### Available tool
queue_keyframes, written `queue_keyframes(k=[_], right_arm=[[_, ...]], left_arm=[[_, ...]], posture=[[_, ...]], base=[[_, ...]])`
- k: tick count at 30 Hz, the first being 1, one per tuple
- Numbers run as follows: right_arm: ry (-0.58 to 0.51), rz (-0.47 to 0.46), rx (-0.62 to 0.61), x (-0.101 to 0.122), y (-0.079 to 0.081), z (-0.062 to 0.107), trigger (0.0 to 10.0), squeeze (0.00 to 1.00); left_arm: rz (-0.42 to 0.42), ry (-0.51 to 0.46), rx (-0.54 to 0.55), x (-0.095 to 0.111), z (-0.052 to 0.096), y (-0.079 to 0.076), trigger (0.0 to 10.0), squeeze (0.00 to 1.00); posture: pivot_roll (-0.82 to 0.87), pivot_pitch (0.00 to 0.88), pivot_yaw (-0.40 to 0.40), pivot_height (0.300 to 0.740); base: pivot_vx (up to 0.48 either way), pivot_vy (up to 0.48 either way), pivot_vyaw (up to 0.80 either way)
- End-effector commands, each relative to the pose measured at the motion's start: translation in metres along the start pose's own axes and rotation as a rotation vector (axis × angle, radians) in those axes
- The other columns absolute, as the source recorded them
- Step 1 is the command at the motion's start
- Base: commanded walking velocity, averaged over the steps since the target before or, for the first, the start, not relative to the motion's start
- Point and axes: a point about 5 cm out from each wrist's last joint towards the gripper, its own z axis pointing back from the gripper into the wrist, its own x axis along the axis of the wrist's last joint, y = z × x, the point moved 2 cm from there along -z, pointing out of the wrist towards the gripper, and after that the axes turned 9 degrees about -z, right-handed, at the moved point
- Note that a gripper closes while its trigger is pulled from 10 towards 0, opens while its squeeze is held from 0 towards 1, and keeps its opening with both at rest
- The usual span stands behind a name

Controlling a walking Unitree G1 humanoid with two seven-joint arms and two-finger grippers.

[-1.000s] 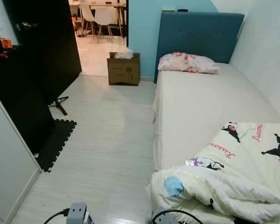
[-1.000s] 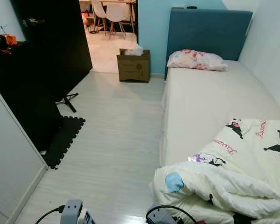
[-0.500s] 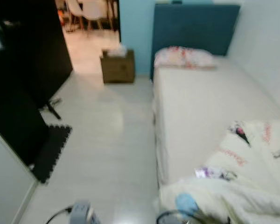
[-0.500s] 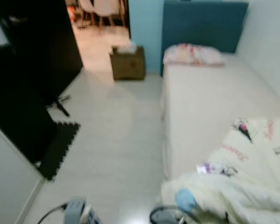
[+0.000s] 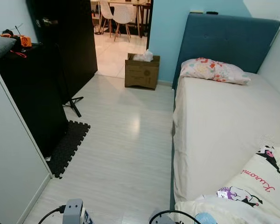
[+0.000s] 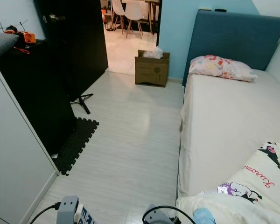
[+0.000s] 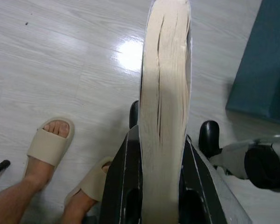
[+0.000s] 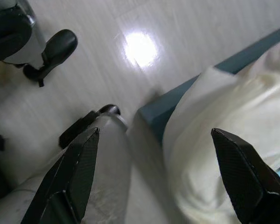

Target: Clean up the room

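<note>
The left hand (image 7: 164,186) is clamping a book (image 7: 165,93) between its fingers, page edges facing the camera, over the pale floor (image 5: 121,140); a person's sandalled feet (image 7: 49,144) are standing just beside it. The right hand (image 8: 154,172) is hanging with fingers spread wide and holding nothing, near the bed's (image 5: 219,126) foot corner, above the crumpled duvet (image 5: 256,182) (cartoon print). A pillow (image 5: 212,71) is lying at the headboard edge. A cardboard box (image 5: 142,72) is sitting by the doorway.
</note>
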Motion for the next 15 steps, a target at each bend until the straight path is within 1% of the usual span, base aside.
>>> queue_keyframes(k=[1,5,10,12,13,15], right_arm=[[0.022,-0.032,-0.004,-0.006,0.002,0.000,10.0,0.00],[0.044,-0.063,-0.015,-0.013,0.003,0.001,10.0,0.00],[0.047,-0.069,-0.013,-0.014,0.004,0.001,10.0,0.00],[0.057,-0.052,-0.005,-0.014,0.006,0.000,10.0,0.00],[0.057,-0.052,-0.005,-0.014,0.006,0.000,10.0,0.00],[0.073,-0.024,0.001,-0.018,0.005,0.001,10.0,0.00]], left_arm=[[-0.007,-0.005,-0.009,0.000,0.000,-0.002,10.0,0.00],[-0.009,0.000,-0.005,-0.002,0.001,0.001,10.0,0.00],[-0.010,0.001,-0.005,-0.002,0.001,0.002,10.0,0.00],[-0.015,0.000,-0.009,-0.002,0.001,0.001,10.0,0.00],[-0.015,0.000,-0.009,-0.002,0.001,0.001,10.0,0.00],[-0.020,-0.002,-0.014,-0.001,0.000,-0.001,10.0,0.00]], posture=[[0.03,0.000,-0.037,0.740],[0.03,0.000,-0.035,0.740],[0.03,0.000,-0.034,0.740],[0.02,0.000,-0.033,0.740],[0.02,0.000,-0.033,0.740],[0.02,0.000,-0.037,0.740]], base=[[0.000,0.000,0.00],[0.266,0.000,0.00],[0.280,0.000,0.00],[0.289,0.000,0.00],[0.289,0.000,0.00],[0.285,0.000,0.00]])
